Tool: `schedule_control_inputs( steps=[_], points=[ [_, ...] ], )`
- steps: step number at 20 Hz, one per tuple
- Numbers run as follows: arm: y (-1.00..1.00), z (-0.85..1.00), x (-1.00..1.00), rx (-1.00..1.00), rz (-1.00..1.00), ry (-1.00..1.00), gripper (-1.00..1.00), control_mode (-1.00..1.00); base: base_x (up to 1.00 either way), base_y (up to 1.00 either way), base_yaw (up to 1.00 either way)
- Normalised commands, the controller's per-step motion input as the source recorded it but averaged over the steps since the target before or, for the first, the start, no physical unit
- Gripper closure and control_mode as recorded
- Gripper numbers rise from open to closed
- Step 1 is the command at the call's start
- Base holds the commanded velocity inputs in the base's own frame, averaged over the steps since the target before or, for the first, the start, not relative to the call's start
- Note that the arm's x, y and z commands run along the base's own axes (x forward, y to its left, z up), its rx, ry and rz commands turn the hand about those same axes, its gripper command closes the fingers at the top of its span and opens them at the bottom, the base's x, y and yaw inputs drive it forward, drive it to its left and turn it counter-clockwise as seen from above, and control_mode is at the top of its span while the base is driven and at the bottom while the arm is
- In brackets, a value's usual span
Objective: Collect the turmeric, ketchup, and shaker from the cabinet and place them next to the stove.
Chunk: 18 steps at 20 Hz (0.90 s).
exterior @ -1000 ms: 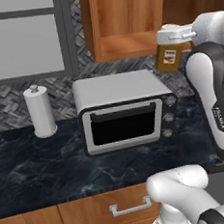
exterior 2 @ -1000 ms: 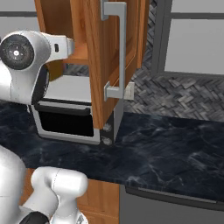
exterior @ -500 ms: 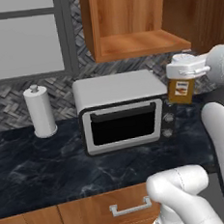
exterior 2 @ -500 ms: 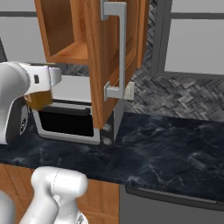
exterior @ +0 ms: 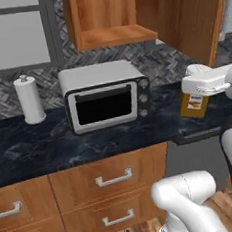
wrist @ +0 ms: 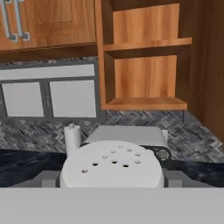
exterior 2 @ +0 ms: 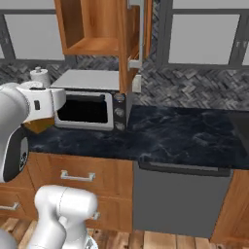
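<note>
One item, the turmeric [exterior: 195, 105], was clamped by the gripper [exterior: 201, 85] and held upright, right of the toaster oven [exterior: 106, 96], presumably for carrying stove-ward.

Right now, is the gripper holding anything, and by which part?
Yes: the gripper holds the turmeric jar at its top, around the white lid.

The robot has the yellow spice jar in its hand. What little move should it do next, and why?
Probably carry the turmeric sideways toward the stove end of the counter. The tool is shut on the jar by its white lid, out of the cabinet and held above the dark counter, so it is not set down. The toaster oven stands near, so it should swing clear of that.
</note>
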Motion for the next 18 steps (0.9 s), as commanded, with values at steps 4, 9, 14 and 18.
schedule_control_inputs(
  steps=[4, 9, 14, 18],
  points=[
    [0.00, 0.00, 0.00, 0.00, 0.00, 0.00, 1.00, 1.00, -0.58, -0.16, -0.51],
    [0.00, 0.00, 0.00, 0.00, 0.00, 0.00, 1.00, 1.00, -0.34, -0.40, -0.54],
    [0.00, 0.00, 0.00, 0.00, 0.00, 0.00, 1.00, 1.00, -0.02, -0.71, -0.54],
    [0.00, 0.00, 0.00, 0.00, 0.00, 0.00, 1.00, 1.00, 0.19, -0.64, -0.55]
  ],
)
